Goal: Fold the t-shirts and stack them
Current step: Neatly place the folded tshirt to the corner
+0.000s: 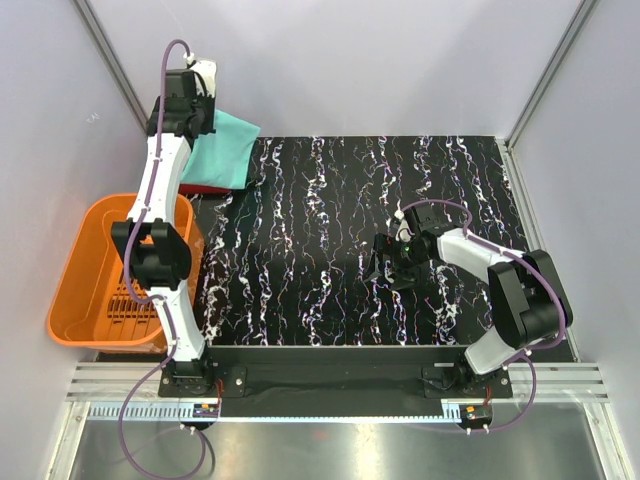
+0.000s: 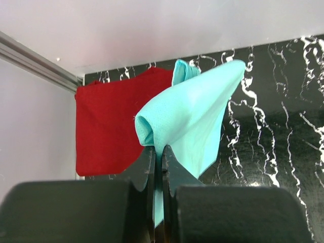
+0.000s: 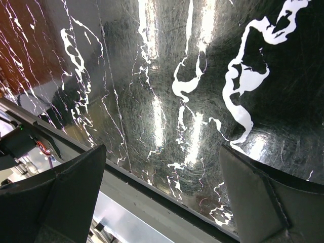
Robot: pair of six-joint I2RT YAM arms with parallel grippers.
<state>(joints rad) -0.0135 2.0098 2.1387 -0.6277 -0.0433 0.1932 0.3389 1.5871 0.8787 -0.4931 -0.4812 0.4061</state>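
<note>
The stacking step is going on: the left gripper [image 2: 158, 152] is pinching, with its jaws almost together, a fold of the light teal t-shirt [image 2: 190, 114] and holding it up over the dark red t-shirt [image 2: 106, 126], which is lying folded flat at the far left corner of the table [image 1: 330, 250]. I am judging that the next move is asking to lower the teal one squarely on the red one, then release without dragging. The right gripper [image 3: 162, 152] is standing wide and empty over the bare table. The orange basket [image 1: 80, 270] is sitting at the left of the table; no cloth is showing in it, though the left arm is hiding a part
</note>
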